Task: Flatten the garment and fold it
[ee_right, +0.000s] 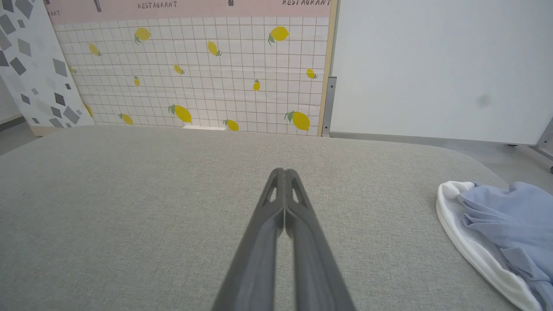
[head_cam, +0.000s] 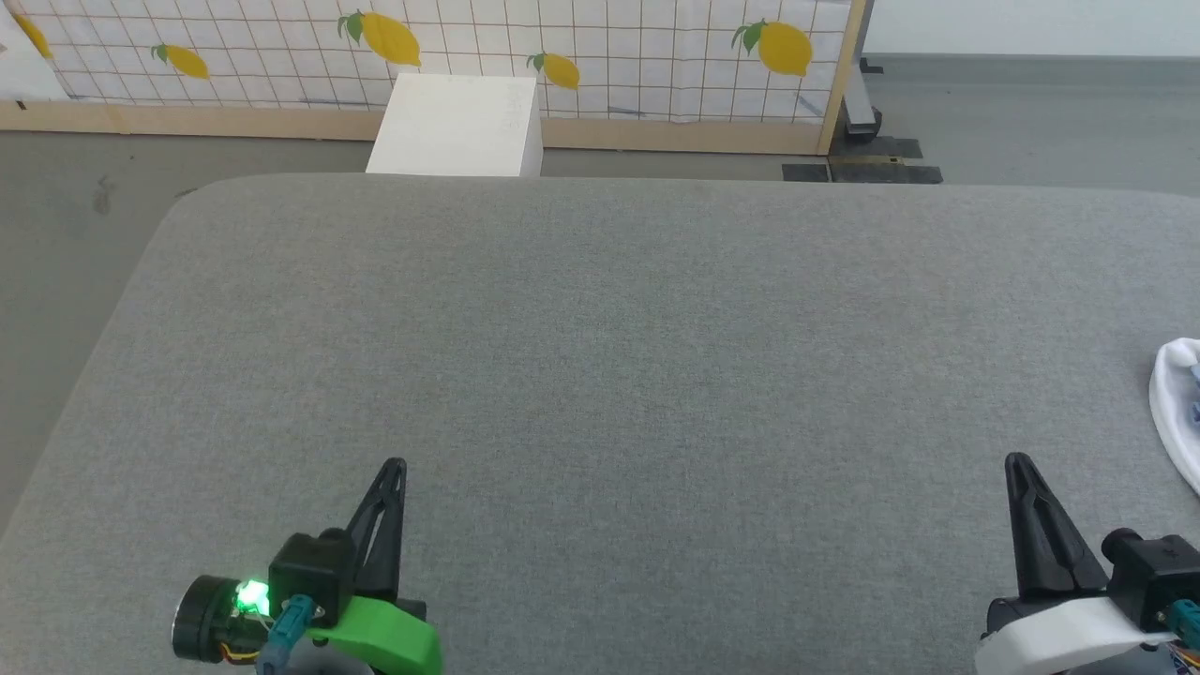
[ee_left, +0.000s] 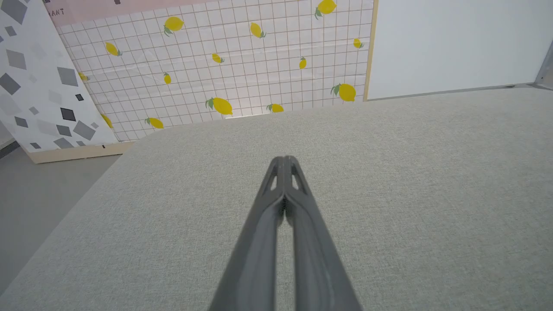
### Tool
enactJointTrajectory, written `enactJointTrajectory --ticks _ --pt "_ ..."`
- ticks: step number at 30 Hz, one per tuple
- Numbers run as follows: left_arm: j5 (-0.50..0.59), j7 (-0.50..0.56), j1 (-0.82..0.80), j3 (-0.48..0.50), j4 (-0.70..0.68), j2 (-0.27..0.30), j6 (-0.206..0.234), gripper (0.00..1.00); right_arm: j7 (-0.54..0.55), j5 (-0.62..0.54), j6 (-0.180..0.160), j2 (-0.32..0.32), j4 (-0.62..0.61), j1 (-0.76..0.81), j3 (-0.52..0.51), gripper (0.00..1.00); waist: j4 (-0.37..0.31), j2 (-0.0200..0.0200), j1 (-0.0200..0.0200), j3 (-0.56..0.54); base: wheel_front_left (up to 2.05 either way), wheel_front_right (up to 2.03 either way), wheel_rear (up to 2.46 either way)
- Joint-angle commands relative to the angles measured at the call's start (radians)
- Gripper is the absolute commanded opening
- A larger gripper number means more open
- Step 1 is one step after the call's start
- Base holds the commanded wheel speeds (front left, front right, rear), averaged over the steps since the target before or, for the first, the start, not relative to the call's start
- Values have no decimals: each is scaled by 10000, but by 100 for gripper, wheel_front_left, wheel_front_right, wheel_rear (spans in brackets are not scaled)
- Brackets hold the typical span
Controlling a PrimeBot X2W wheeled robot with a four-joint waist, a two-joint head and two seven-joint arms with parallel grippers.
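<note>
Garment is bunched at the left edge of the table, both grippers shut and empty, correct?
No: the garment lies bunched at the right edge of the table, as the right wrist view shows. The left gripper and right gripper are shut and empty.

"RESTAURANT" printed twice on pink band (ee_right: 216,8), topping lemon-tiled wall panel (ee_right: 194,77)

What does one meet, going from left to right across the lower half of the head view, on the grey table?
First the left claw, shut → then the right claw, also shut → last the garment, bunched up and cut off by the right edge of the view.
</note>
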Motion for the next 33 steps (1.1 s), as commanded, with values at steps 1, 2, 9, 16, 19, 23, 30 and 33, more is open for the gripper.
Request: enactJointTrajectory --ticks 1,2,9,16,19,23,30,33 --pt "188 54 -9 109 -22 -98 -51 0 63 -55 -2 6 25 -134 47 0 0 0 0 -2 0 0 0" --pt "208 70 -9 136 -25 -118 -61 0 72 -59 -2 6 28 -144 56 0 0 0 0 -3 0 0 0" --pt "360 198 -14 344 -48 -274 -141 0 144 -88 -3 9 54 -220 126 0 1 0 0 -12 0 0 0" --pt "557 364 -20 612 -78 -476 -244 0 237 -125 -4 13 88 -317 215 0 1 0 0 -24 0 0 0" --pt "619 416 -22 697 -87 -540 -277 0 266 -137 -4 15 99 -348 244 0 1 0 0 -28 0 0 0" --pt "705 488 -25 815 -100 -628 -322 0 307 -154 -5 17 114 -391 283 0 1 0 0 -33 0 0 0" --pt "858 617 -29 1023 -123 -785 -402 0 379 -183 -6 20 140 -467 353 0 1 0 0 -42 0 0 0" --pt "920 669 -31 1108 -132 -848 -434 0 408 -195 -6 21 151 -498 381 0 1 0 0 -46 0 0 0"
